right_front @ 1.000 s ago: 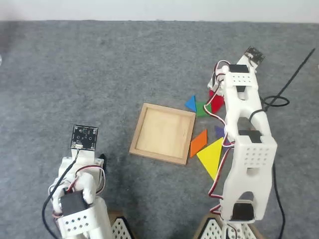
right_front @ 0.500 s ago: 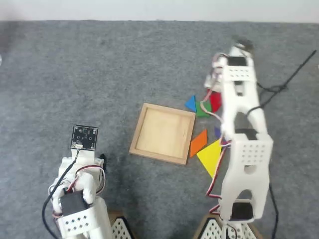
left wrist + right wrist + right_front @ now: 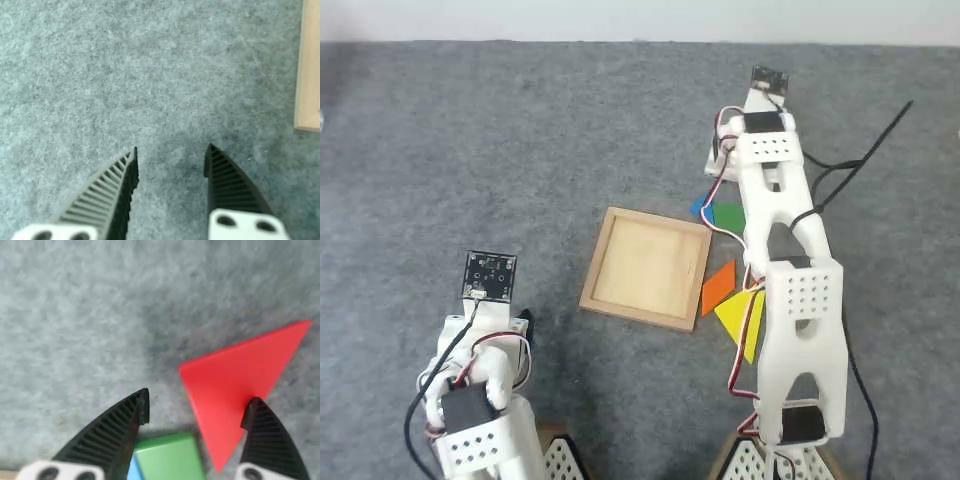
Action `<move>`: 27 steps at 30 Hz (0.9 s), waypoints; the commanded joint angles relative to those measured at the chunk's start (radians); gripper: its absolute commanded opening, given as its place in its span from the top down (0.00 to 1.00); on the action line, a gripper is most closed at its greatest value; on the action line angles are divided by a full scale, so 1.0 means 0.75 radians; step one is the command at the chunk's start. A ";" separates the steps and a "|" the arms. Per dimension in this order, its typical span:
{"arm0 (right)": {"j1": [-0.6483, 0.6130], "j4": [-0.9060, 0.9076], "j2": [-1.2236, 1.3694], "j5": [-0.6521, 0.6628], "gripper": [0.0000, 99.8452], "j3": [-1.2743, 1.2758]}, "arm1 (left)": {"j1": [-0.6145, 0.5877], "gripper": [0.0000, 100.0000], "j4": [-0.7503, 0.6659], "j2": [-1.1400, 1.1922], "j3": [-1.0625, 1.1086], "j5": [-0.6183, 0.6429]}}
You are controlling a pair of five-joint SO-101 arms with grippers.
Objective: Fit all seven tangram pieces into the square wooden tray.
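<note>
The square wooden tray [image 3: 648,268] lies on the grey carpet with nothing in it. To its right lie a blue triangle [image 3: 700,208], a green piece [image 3: 728,215], an orange piece [image 3: 718,285] and a yellow triangle [image 3: 745,315]. My right arm [image 3: 775,160] stretches over this cluster. My right gripper [image 3: 200,396] is open, its jaws straddling one corner of the red triangle [image 3: 235,375], with the green piece [image 3: 170,457] and a blue tip [image 3: 134,465] close by. My left gripper [image 3: 170,155] is open over bare carpet, the tray's edge [image 3: 307,65] off to one side.
My left arm [image 3: 480,380] sits folded at the near left, well away from the tray. A black cable [image 3: 865,155] trails over the carpet at the right. Open carpet lies beyond and to the left of the tray.
My right arm has swung left and farther back, and it now covers the red triangle and the purple piece in the high view. The left arm has not moved.
</note>
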 commanded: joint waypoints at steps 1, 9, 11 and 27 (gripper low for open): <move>0.052 0.124 0.087 0.033 0.71 -0.301 | 0.004 0.79 0.002 -0.025 -0.015 0.010; 0.122 0.189 0.326 0.033 0.71 -0.651 | 0.004 0.79 0.002 -0.025 -0.015 0.010; 0.134 0.189 0.371 0.039 0.71 -0.653 | 0.004 0.79 0.002 -0.025 -0.015 0.010; 0.171 0.163 0.447 -0.059 0.71 -0.741 | 0.004 0.79 0.002 -0.025 -0.015 0.010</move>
